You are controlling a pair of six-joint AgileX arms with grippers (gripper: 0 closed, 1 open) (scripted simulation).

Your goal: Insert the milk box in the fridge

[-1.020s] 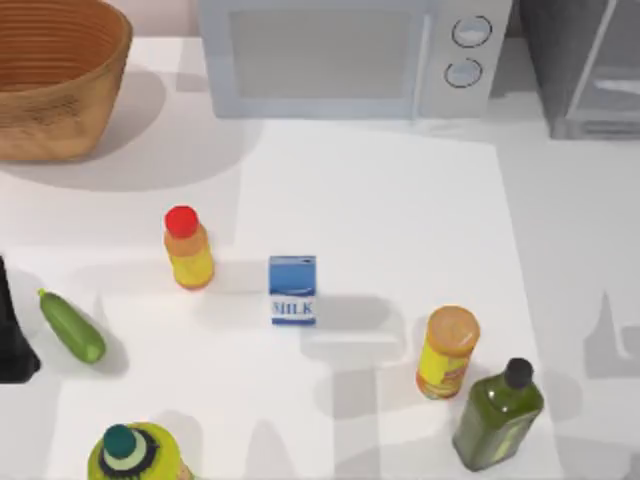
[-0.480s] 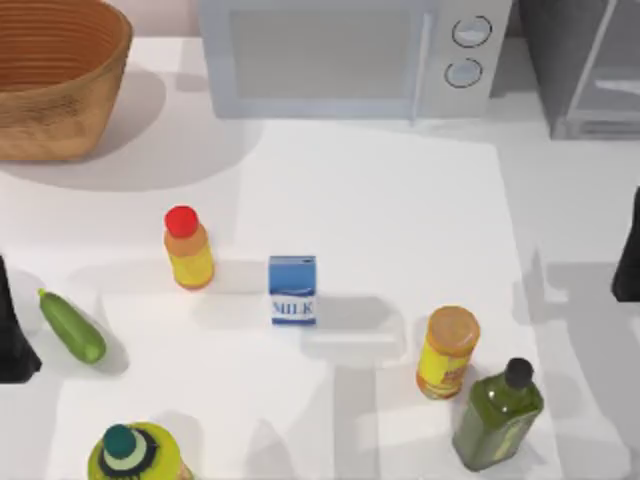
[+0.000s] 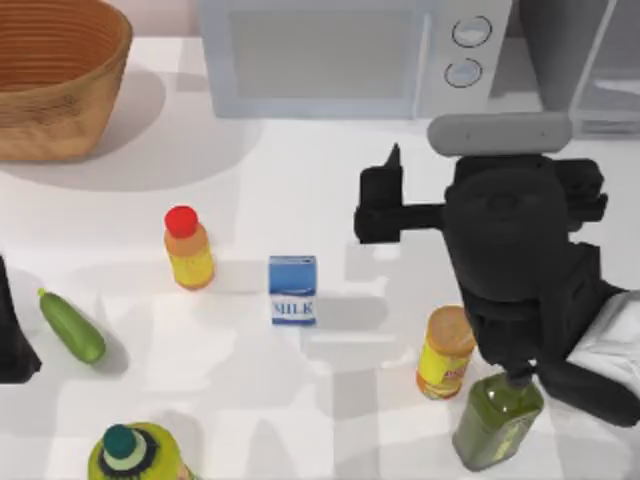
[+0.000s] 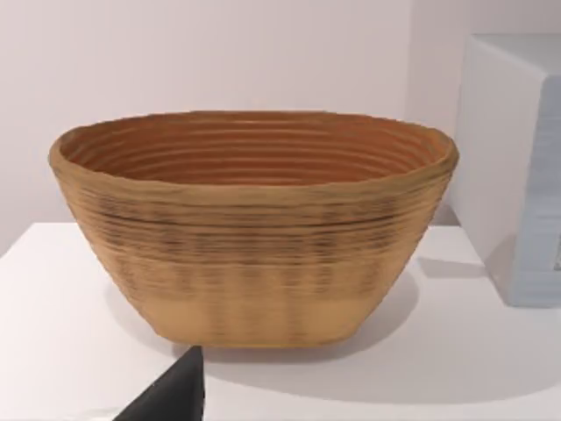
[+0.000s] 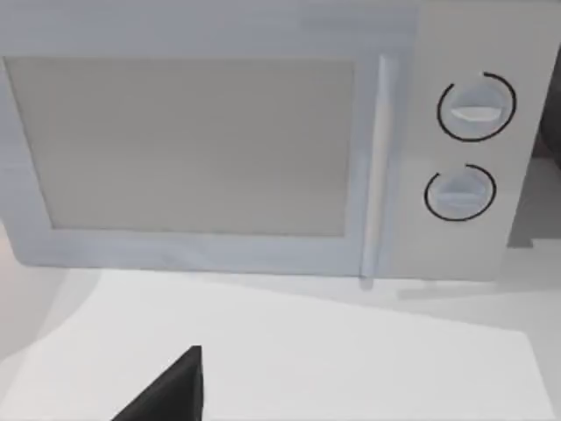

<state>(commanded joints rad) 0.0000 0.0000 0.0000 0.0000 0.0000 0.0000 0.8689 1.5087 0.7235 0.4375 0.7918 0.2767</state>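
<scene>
The milk box (image 3: 292, 289) is standing untouched mid-worktop, well apart from the fridge (image 3: 585, 62) at the far right, so everything remains to do. The right end effector (image 3: 385, 190), absent half a second ago, is now reaching in right of the box, holding nothing; its opening I cannot tell. The left arm is sitting parked at the left edge.
</scene>
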